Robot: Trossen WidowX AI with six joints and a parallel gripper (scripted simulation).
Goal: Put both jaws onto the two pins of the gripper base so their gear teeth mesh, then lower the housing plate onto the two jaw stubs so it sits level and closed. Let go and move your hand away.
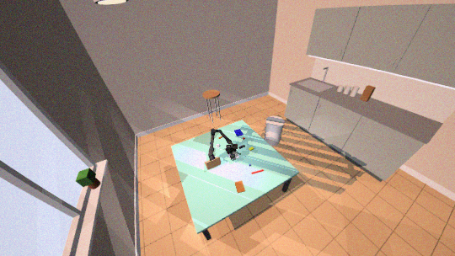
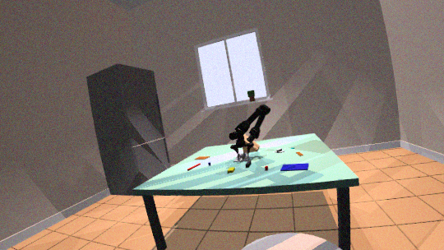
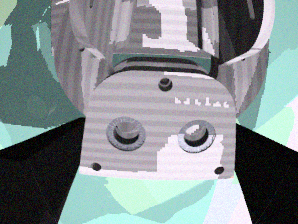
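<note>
The pale grey housing plate (image 3: 145, 102), with two round collared holes and three small dark holes, fills the middle of the wrist view. My gripper (image 3: 158, 128) (image 1: 232, 156) (image 2: 241, 154) is shut on it, a black finger at each side edge. Grey rounded surfaces show through both large holes; whether these are the jaw stubs I cannot tell. Beyond the plate's far edge, larger grey curved parts (image 3: 67, 55) lie below it, apparently the gripper base with the jaws. The meshing of the teeth is hidden. The top and exterior views show grey parts (image 2: 242, 159) under the fingers, too small to separate.
On the table (image 1: 198, 210) (image 2: 177, 181) are a yellow block (image 1: 251, 148) (image 2: 231, 169), a red bar (image 1: 257, 172) (image 2: 194, 167), a blue panel (image 1: 238, 132) (image 2: 294, 167) and an orange panel (image 1: 239, 186) (image 2: 201, 158). A brown block (image 1: 212, 163) stands by the arm's base.
</note>
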